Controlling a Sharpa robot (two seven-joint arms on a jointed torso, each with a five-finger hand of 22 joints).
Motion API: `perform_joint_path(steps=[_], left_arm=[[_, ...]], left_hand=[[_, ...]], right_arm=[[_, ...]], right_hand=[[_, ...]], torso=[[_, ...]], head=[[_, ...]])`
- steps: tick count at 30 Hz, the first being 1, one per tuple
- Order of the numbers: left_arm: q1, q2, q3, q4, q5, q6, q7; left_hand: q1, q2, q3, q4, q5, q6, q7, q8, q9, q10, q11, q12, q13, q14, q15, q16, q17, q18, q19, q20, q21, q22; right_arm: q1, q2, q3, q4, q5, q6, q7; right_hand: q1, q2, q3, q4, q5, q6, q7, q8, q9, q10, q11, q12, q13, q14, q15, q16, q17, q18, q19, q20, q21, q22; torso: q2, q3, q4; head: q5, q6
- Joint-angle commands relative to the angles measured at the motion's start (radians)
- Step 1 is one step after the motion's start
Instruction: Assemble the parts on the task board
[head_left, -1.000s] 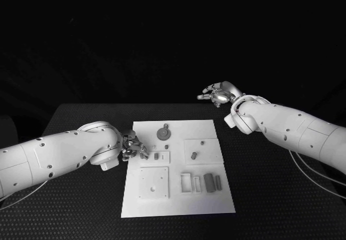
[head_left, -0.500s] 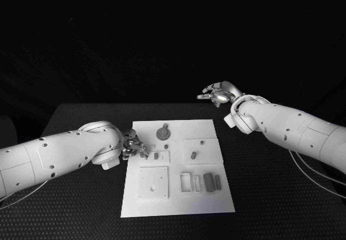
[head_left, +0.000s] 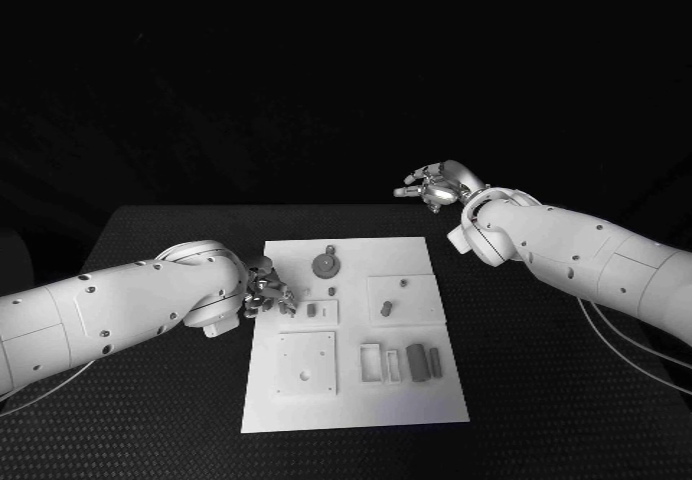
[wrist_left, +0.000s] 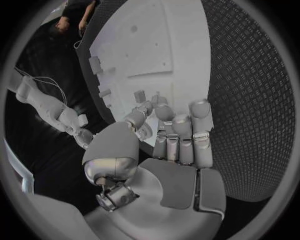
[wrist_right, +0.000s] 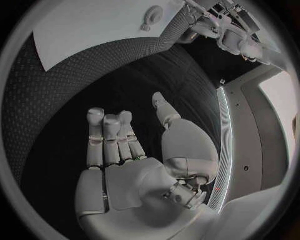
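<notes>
Near edge of the board is bare white; board lies flat mid-counter.

Above that, a square plate on the board's left half. To its right, a slotted holder with two dark bars standing just beside it.

Next row back: a small plate carrying a grey part, and on the right side a second square plate with a dark peg on it.

Left arm comes in low from the left, elbow bent, forearm angled toward the board's left edge. Left robot hand sits right at that edge, fingers curled inward and bunched, tips near the small plate. Left wrist view: left robot hand has fingers side by side, pointing at the board, thumb folded across; cannot tell whether it is pinching a part or merely touching the board.

Farther back, a round grey disc with a tab lies near the board's far edge.

Farthest: right arm reaches in from the right, wrist raised well beyond the board's far right corner. Right robot hand is off the counter, fingers loosely curled. Right wrist view: right robot hand has fingers extended and apart from the thumb, nothing in it — released.
</notes>
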Motion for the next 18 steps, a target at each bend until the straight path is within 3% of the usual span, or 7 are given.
perform_joint_path(steps=[1, 18], left_arm=[[-0.005, -0.002, -0.003, 0.000, -0.015, 0.040, -0.004], [-0.006, -0.006, -0.002, -0.010, -0.014, 0.060, 0.000]], left_hand=[[0.050, 0.041, 0.013, -0.014, 0.019, 0.007, -0.004, 0.003, 0.076, 0.010, -0.002, 0.006, 0.001, 0.024, -0.026, 0.007, -0.001, 0.035, 0.010, 0.000, 0.007, 0.019], [0.056, 0.037, 0.016, -0.024, 0.039, 0.011, -0.005, 0.004, 0.080, 0.014, -0.004, 0.007, 0.002, 0.028, -0.027, 0.009, -0.001, 0.034, 0.013, 0.000, 0.011, 0.019]], right_arm=[[-0.001, -0.001, 0.001, 0.002, -0.007, 0.013, 0.006], [-0.003, -0.001, 0.001, 0.002, -0.009, 0.015, 0.006]], right_hand=[[-0.003, 0.004, -0.006, -0.001, 0.001, 0.001, 0.008, 0.005, -0.001, -0.007, -0.001, 0.006, -0.001, -0.010, 0.000, 0.003, -0.002, 0.085, -0.003, -0.003, -0.003, -0.001], [-0.005, 0.005, -0.007, 0.000, 0.001, 0.001, 0.008, 0.005, -0.001, -0.008, -0.001, 0.006, -0.002, -0.010, 0.000, 0.004, -0.002, 0.085, -0.003, -0.002, -0.003, -0.002]], torso=[[0.000, -0.0004, 0.0006], [0.000, -0.0008, 0.0011]], head=[[0.000, 0.000], [-0.003, 0.001]])
